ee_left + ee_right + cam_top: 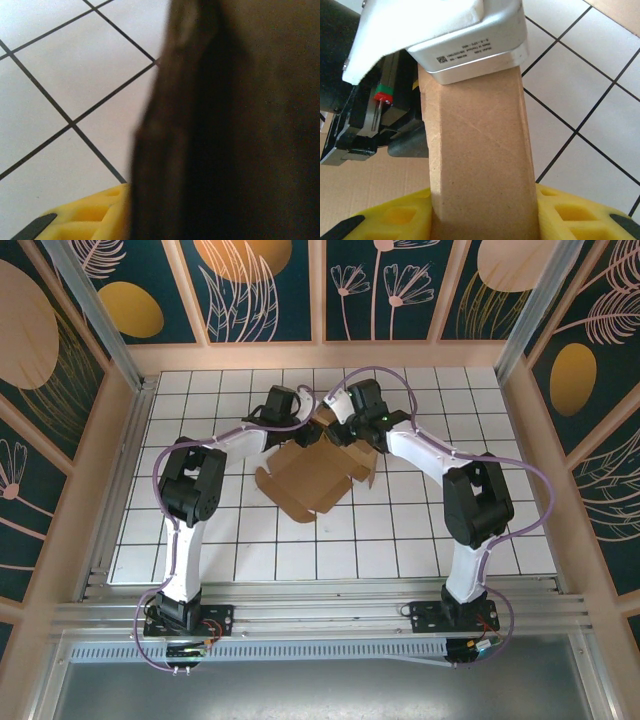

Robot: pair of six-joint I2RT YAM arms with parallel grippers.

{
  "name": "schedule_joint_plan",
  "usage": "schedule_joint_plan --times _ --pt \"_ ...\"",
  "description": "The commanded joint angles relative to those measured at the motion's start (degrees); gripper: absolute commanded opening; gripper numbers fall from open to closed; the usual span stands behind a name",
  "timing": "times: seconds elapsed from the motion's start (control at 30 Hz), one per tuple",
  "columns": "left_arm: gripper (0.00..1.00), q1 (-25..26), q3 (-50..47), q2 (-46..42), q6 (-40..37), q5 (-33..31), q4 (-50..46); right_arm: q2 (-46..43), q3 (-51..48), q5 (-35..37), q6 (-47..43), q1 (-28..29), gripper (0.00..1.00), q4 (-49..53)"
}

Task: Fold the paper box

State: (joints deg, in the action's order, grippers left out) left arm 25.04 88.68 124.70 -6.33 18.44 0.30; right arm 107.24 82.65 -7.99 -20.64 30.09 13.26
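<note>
Paper box [305, 485]: tan card, part-folded, lies on white tiled table [400, 530] approx. centre, toward far half. Near portion lies flat w/ flaps spread; far end is raised betw. the two grippers. L gripper [298, 430] and R gripper are close together at the middle of the box's far end. Both arms bend inward over it.

R wrist view: upright flap [480, 165] of the box passes betw. the yellow fingers [390, 220], touching both sides. R jaws are narrow and clamped on that flap. Flat card panel shows lower left, behind. L gripper's silver-white housing [445, 35] w/ printed label sits at the flap's top end; touching or just above, cannot tell.

L wrist view: dark, blurred card edge very close to lens, on right side. One yellow finger [90, 215] at bottom, just beside the card; other finger hidden. L jaw state: cannot tell. Card gripped or not: cannot tell. White tiles w/ black grid lines at left.
</note>
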Motion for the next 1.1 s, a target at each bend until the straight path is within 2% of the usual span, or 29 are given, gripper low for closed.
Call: schedule_joint_plan --times 0.0,0.1,0.17,0.37,0.47,0.53,0.6,0.63,0.7,0.83,0.87,0.97,1.0,1.07 --pt "0.23 0.01 0.18 2.09 2.87 -1.26 3.13 -1.67 -1.15 -3.61 -0.06 0.94 0.44 0.55" --pt "0.06 0.01 1.77 2.9 2.92 -2.27 2.06 -2.12 -1.59 -3.44 -0.03 0.94 0.44 0.46" --pt "0.0 0.01 2.03 3.06 3.31 -3.87 1.74 -2.43 -2.0 -3.52 0.14 0.94 0.44 0.16" --pt "0.01 0.01 1.47 3.47 7.71 -8.95 1.24 -2.98 -3.14 -4.57 0.86 0.94 0.44 -1.08" --pt "0.09 0.01 0.46 3.63 10.37 -10.45 1.64 -3.09 -3.28 -4.67 1.03 0.94 0.44 -1.21" --pt "0.18 0.01 -0.29 3.45 11.87 -10.46 2.73 -3.24 -3.37 -4.62 0.9 0.94 0.44 -1.22" --pt "0.22 0.01 -0.33 3.5 12.42 -9.46 3.3 -3.43 -3.64 -4.58 0.85 0.85 0.44 -1.3" --pt "0.21 0.01 -0.27 3.45 12.7 -9.24 3.48 -3.52 -3.78 -4.54 0.89 0.85 0.44 -1.37" --pt "0.02 0.01 -0.3 3.29 13.22 -9.49 3.81 -3.7 -4.06 -4.53 1.03 0.85 0.44 -1.72" --pt "0.0 0.01 -1.9 1.76 13.79 -8.44 5.45 -4.14 -4.73 -4.65 1.38 0.85 0.45 -2.48" --pt "0.01 0.01 -2.67 0.98 13.8 -7.27 6.03 -4.14 -4.82 -4.66 1.45 0.85 0.45 -2.66" --pt "0.32 0.01 -6.45 -2.21 14.6 -4.76 7.71 -4.06 -4.81 -4.41 1.29 0.81 0.46 -2.79" --pt "0.4 0.01 -8.21 -3.69 14.96 -4.46 8.24 -4.13 -4.65 -4.17 1.1 0.76 0.46 -2.74" --pt "0.49 0.01 -11.71 -6.68 15.92 -4.46 9.11 -4.13 -4.44 -3.88 0.72 0.68 0.47 -2.71"
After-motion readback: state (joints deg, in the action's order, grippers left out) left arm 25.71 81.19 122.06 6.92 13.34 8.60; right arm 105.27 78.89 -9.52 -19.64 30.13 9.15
